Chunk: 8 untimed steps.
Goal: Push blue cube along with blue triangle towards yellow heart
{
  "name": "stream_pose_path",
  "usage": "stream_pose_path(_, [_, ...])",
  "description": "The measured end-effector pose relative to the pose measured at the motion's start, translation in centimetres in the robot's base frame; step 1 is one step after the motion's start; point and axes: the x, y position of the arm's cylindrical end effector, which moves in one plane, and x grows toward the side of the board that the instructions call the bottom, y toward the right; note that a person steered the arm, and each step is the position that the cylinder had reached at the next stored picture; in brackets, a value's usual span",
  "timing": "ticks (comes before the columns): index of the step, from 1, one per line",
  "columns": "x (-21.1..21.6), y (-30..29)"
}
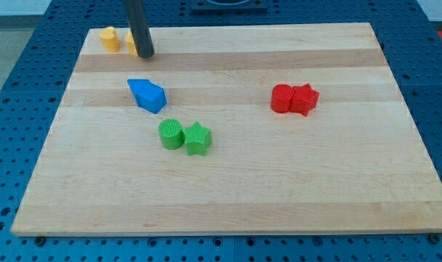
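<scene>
The arm carries no gripper; its tip (146, 54) is sitting far-left beside the yellow blocks (108, 38). The touching blue cube (154, 97) and blue triangle (139, 89) are lying nearer; it should probably circle behind them and push away, toward the yellow heart.

One raised, oblique view — whole wooden board (228, 196) in frame
</scene>
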Motion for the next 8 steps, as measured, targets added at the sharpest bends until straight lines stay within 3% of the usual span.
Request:
stream_pose_path(2, [0.5,-0.4])
stream_pose_path(6, [10.6,10.0])
stream_pose_path(8, [14.9,8.4])
